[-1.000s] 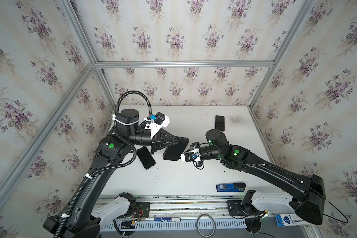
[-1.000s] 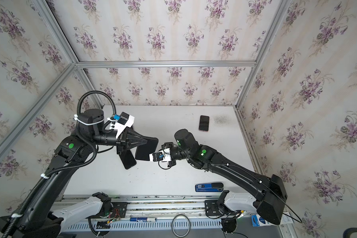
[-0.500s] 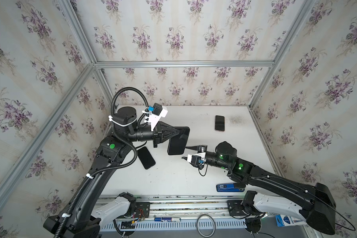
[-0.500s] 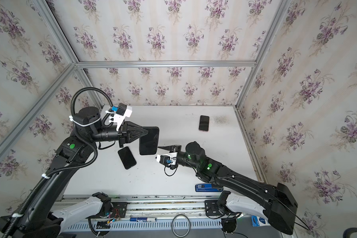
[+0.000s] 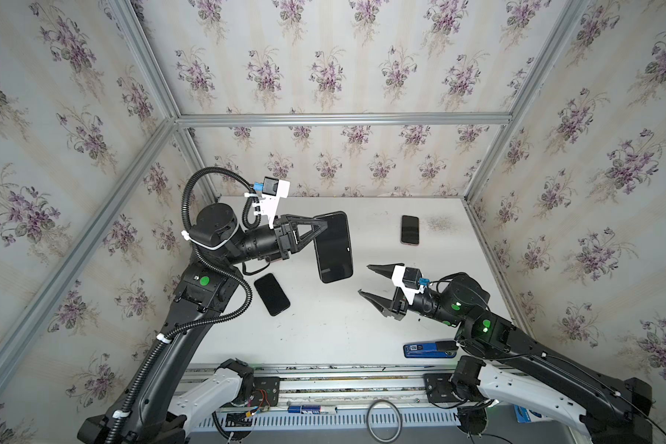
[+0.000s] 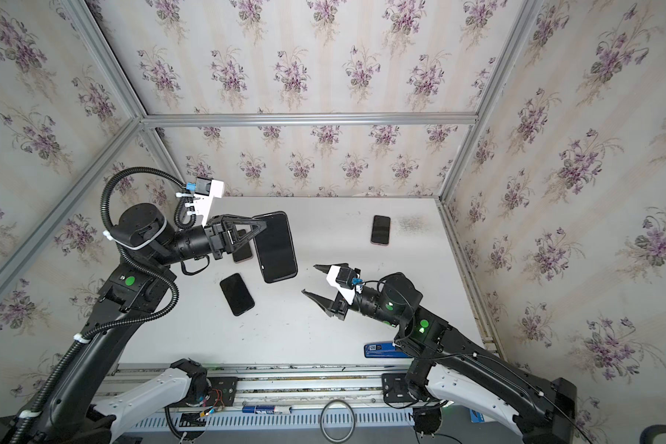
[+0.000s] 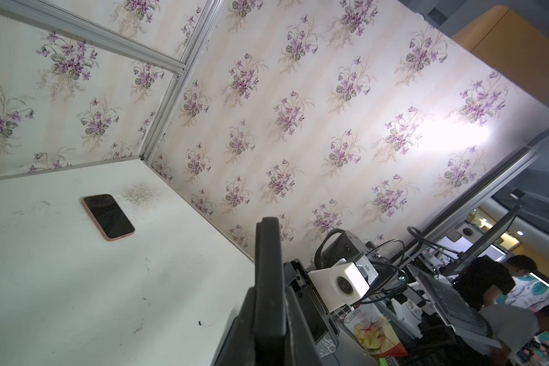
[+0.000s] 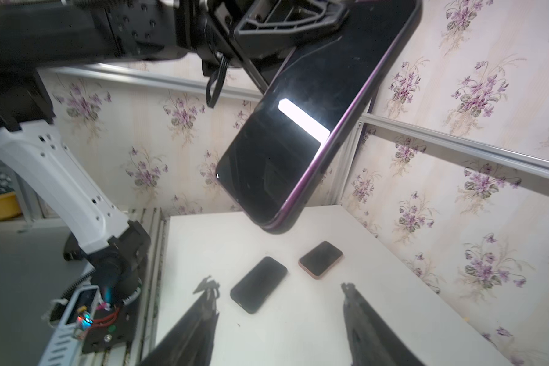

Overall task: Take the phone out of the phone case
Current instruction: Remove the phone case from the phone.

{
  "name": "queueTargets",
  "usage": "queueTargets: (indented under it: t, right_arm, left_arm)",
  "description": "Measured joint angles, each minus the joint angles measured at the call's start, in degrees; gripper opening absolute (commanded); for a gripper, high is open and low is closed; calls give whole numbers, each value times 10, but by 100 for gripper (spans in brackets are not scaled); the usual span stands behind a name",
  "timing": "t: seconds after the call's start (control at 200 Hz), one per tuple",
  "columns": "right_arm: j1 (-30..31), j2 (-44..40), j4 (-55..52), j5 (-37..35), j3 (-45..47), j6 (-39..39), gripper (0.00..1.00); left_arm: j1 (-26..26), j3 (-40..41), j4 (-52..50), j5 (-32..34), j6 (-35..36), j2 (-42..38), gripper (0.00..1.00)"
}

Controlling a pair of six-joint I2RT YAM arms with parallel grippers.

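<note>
A large phone with a dark screen and a purple rim hangs in the air over the middle of the table. A black phone case shows round its edge. My left gripper is shut on the phone's upper end; the left wrist view shows it edge-on between the two fingers. My right gripper stands open and empty, to the right of the phone and nearer the table's front, apart from it.
A black phone lies on the white table below the left arm. A pink-edged phone lies behind it. Another pink-edged phone lies back right. A blue object lies front right.
My right gripper let go of the phone, opened and drew back to the right. The left gripper swung the phone up and toward the back, its screen now facing the front.
</note>
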State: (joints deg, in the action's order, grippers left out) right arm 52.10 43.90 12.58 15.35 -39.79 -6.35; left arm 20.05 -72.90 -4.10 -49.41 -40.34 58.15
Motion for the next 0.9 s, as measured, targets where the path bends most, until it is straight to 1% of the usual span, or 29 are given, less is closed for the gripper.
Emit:
queueTargets:
  t: [0.185,0.41,0.68,0.899]
  right_arm:
    - [0,30,-7,24,-28,80,64]
    - [0,61,6,44,-33,141,63]
    - [0,76,43,55,-37,169,63]
    - [0,95,66,58,-41,181,63]
  left_arm:
    - [-1,7,35,2,-50,-8,0]
    - [0,20,48,4,-73,-15,0]
    - [0,29,56,5,-88,-18,0]
    - [0,45,85,3,-107,-18,0]
